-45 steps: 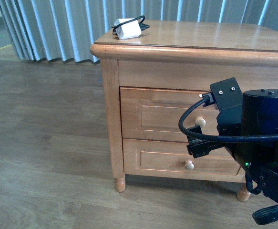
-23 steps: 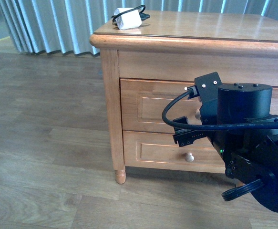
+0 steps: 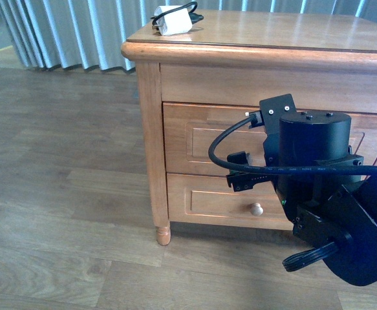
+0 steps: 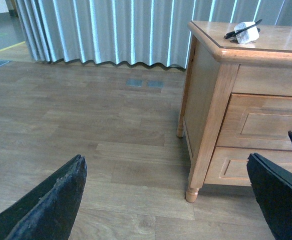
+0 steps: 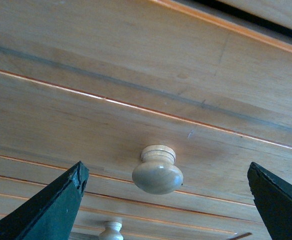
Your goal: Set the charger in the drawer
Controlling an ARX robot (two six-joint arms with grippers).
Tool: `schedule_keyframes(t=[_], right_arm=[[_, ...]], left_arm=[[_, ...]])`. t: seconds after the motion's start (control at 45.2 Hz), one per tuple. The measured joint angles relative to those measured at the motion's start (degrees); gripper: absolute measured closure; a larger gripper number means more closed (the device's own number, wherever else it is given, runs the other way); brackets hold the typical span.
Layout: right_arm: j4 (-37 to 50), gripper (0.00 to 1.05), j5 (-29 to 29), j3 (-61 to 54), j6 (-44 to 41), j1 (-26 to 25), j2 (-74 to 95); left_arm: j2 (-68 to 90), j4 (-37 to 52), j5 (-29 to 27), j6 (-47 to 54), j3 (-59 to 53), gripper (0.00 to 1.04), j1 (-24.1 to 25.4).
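- On the worktop's (image 3: 291,39) near left corner lies the charger (image 3: 174,19), well apart from both arms; untouched, I judge, because the drawer must be opened first
- Its white block rests on its side, long axis roughly across the front view, black cable (image 3: 182,11) looped over it
- The drawer (image 3: 201,152) is closed; its knob (image 5: 157,172) sits centred between the spread fingers (image 5: 55,205) of the right end effector (image 3: 238,171), open and lined up for a pull
- The left end effector (image 4: 166,160) hangs open and empty, off beside the cabinet (image 4: 206,100)
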Motion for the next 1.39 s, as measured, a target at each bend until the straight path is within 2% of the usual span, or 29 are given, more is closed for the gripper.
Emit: schedule_keyframes(t=[0.707, 0.84, 0.973, 1.061, 1.282, 1.393], right_arm=[[-1.05, 0.09, 0.83, 2.54, 0.66, 0.37, 1.53], [-1.05, 0.2, 0.83, 2.56, 0.63, 0.37, 1.6], [-1.05, 0.37, 0.83, 2.62, 0.63, 0.35, 1.81], [-1.05, 0.44, 0.79, 2.64, 0.66, 0.35, 1.9], [-1.03, 0.74, 0.87, 2.71, 0.63, 0.35, 2.01], [-1.03, 0.81, 1.11, 2.71, 0.61, 0.35, 2.01]], left_arm=[[0.0, 0.0, 0.0, -0.02, 0.0, 0.06, 0.0], [0.0, 0.0, 0.0, 0.0, 0.0, 0.06, 0.0], [0.0, 0.0, 0.0, 0.0, 0.0, 0.06, 0.0], [0.0, 0.0, 0.0, 0.0, 0.0, 0.06, 0.0], [0.0, 0.0, 0.0, 0.0, 0.0, 0.06, 0.0], [0.0, 0.0, 0.0, 0.0, 0.0, 0.06, 0.0]])
